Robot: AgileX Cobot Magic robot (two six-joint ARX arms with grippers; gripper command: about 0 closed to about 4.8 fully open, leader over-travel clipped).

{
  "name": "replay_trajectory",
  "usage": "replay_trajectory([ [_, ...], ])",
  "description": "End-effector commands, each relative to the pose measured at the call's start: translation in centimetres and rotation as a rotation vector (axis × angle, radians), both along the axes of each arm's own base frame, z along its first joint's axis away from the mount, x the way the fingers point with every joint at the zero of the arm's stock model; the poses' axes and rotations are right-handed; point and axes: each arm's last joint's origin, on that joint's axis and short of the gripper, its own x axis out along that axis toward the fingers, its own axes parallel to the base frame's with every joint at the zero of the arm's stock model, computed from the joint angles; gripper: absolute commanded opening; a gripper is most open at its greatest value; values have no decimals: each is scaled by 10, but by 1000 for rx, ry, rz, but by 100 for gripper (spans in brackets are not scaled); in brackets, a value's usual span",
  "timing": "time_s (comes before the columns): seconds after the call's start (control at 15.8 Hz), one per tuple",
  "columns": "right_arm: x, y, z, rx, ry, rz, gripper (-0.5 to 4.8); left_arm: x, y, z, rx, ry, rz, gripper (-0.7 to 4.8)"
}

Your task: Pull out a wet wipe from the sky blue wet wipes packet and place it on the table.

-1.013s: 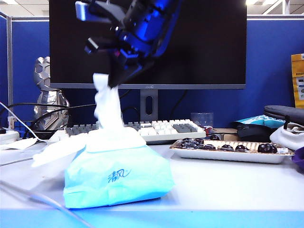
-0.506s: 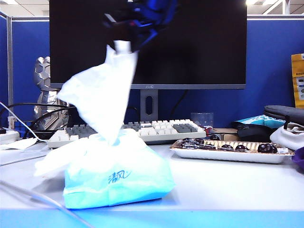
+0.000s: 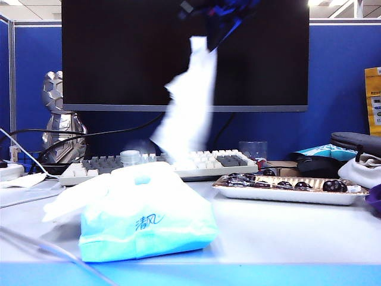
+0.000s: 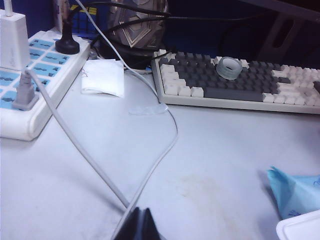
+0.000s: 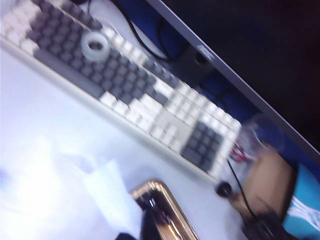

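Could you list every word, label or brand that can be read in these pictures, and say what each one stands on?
"清风": dark blue handwritten-style characters on the front of the sky blue wet wipes packet.
Small logo on the lower bezel of the monitor: too small to read.
Print on the yellow package at the right edge: too small and blurred to read.
Keys of the keyboard: legends not legible.
Nothing else readable.
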Motion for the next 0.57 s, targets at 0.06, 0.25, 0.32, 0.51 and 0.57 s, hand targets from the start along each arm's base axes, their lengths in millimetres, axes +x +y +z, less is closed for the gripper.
replay_trajectory([
  [0.06,-16,-12,20,15,-18,10,-1,0,0,1,2,-10,2,-3],
  [0.25,-40,-29,25,1,112,48,-1,0,0,1,2,-10,2,-3],
  [0.32,-43,-30,23,3,157,69,-1,0,0,1,2,-10,2,-3],
  [0.51,-52,-35,13,-30,315,107,-1,0,0,1,2,-9,2,-3],
  [0.57,-54,-36,11,-48,344,101,-1,0,0,1,2,-9,2,-3],
])
